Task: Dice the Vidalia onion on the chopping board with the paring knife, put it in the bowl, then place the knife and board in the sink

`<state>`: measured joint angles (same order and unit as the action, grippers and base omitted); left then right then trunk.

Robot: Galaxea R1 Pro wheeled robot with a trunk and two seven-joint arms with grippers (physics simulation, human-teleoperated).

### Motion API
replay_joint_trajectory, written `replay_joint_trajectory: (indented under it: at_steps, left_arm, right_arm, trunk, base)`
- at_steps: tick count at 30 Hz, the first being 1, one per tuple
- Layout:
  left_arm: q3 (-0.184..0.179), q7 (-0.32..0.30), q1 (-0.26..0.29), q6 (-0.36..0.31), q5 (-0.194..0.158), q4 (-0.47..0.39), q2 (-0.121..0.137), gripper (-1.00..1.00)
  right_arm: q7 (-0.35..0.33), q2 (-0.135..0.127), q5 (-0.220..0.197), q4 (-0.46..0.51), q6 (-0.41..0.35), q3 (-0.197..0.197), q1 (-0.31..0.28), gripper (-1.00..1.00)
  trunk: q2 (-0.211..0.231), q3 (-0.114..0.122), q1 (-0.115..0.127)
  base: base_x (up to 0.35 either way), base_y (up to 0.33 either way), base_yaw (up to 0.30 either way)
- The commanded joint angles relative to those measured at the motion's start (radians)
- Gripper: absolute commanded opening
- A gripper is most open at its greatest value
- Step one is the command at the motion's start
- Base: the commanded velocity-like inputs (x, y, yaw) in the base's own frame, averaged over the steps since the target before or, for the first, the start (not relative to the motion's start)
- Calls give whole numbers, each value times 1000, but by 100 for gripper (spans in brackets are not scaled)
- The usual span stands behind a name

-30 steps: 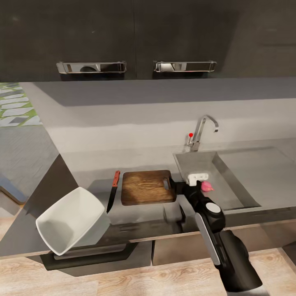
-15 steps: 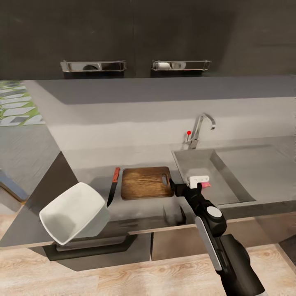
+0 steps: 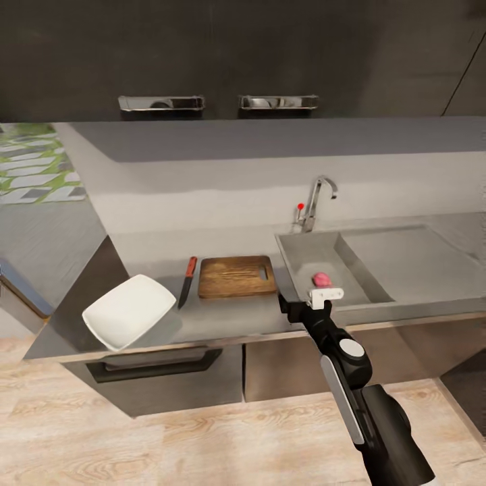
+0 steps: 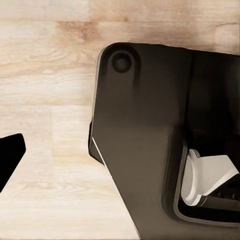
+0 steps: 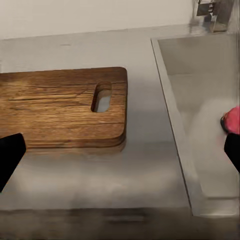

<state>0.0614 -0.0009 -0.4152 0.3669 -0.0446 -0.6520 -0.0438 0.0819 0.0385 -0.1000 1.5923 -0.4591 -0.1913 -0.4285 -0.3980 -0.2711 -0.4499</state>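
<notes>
Pink onion in the sink (board alongside)

A smooth grey counter carries a dark brown streaked-grain wooden chopping board, a white squarish bowl and a black-bladed paring knife with a reddish-brown handle. A pinkish-red onion lies in the grey steel sink. The chrome tap has a red knob. The floor is pale wood grain.

dark upper cabinets with two chrome handles, pale grey backsplash wall, dark lower cabinets, light wood plank floor, pale paving stones with green grass outdoors far left
</notes>
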Motion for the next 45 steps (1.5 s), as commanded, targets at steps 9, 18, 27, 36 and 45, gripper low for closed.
replay_joint_trajectory:
  at_steps: [9,18,27,36,45]
  left_arm:
    - [1,-1,0,1,-9,0,1,100]
    - [1,-1,0,0,-9,3,0,100]
    - [1,0,0,0,-9,7,1,100]
    - [1,1,0,-1,-9,23,2,100]
    - [1,1,0,-2,-9,48,3,100]
  right_arm:
    - [9,0,-10,1,-4,-2,-1,100]
    - [9,0,-10,0,-6,-2,-1,100]
    - [9,0,-10,0,-6,-2,-1,100]
    - [9,0,-10,0,-6,-2,-1,100]
    - [9,0,-10,-3,-4,-2,5,100]
  trunk:
    - [-2,-2,0]
    - [-2,-2,0]
    - [-2,-2,0]
    - [-2,-2,0]
    - [-2,-2,0]
  base:
    - [-292,-167,0]
    - [-279,-195,0]
    - [-145,-263,0]
    - [-9,-303,0]
    - [0,-189,0]
